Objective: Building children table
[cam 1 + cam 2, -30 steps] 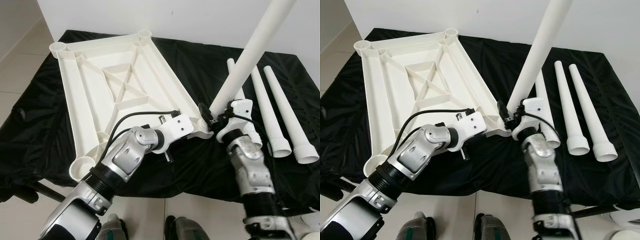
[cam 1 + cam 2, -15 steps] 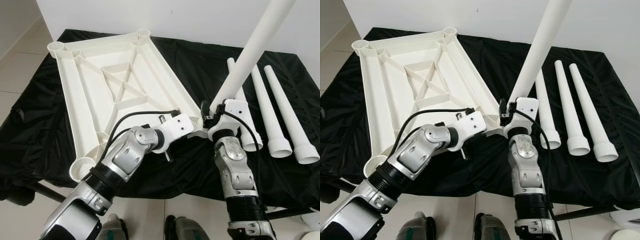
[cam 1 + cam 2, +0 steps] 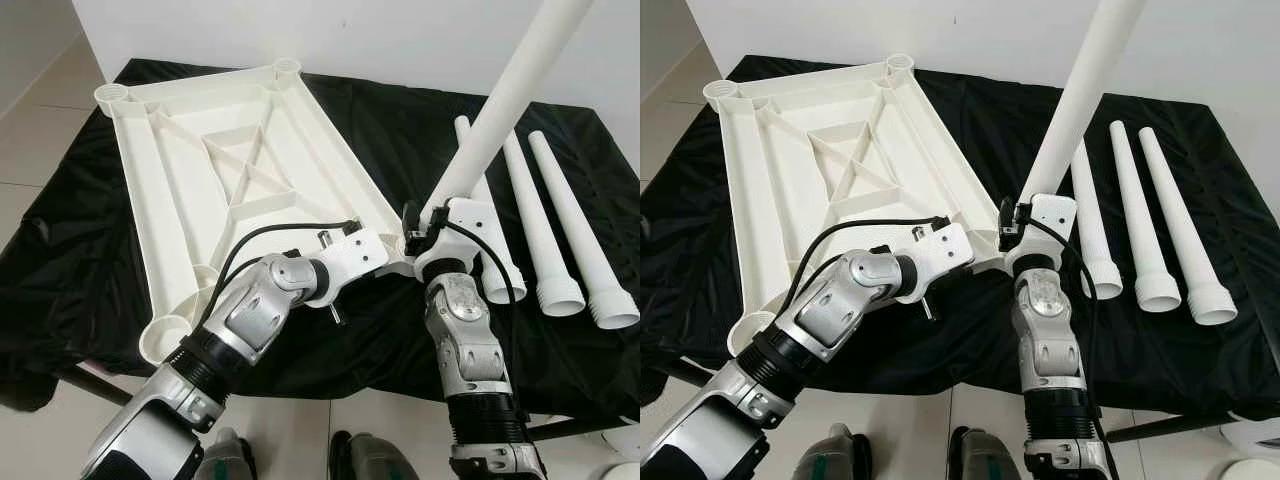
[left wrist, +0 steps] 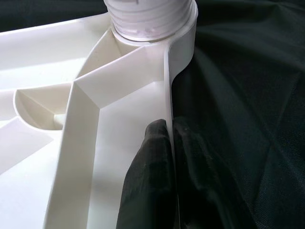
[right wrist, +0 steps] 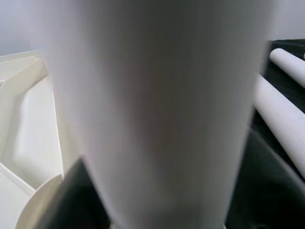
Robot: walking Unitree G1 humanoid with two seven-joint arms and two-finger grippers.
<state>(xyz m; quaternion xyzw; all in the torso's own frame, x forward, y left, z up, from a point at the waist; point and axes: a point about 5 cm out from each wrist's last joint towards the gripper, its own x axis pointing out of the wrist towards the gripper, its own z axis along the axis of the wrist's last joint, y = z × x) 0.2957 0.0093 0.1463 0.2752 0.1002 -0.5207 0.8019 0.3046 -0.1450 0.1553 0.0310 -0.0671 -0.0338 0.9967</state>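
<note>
The white ribbed plastic tabletop (image 3: 230, 180) lies upside down on black cloth. One long white tapered plastic leg (image 3: 500, 110) stands tilted in its near right corner socket, not yet fully seated. Three matching legs (image 3: 545, 235) lie side by side to the right.

Plain white wall (image 3: 350, 40) behind, pale tiled floor (image 3: 35, 120), black cloth (image 3: 410, 130) draped over the work surface

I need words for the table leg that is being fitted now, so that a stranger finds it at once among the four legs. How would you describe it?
Start at the black cloth and the white tabletop lying upside down on it. At the tabletop's near corner beside the right gripper, one white leg rises steeply from the corner socket. The other three legs lie flat side by side on the cloth.
</note>
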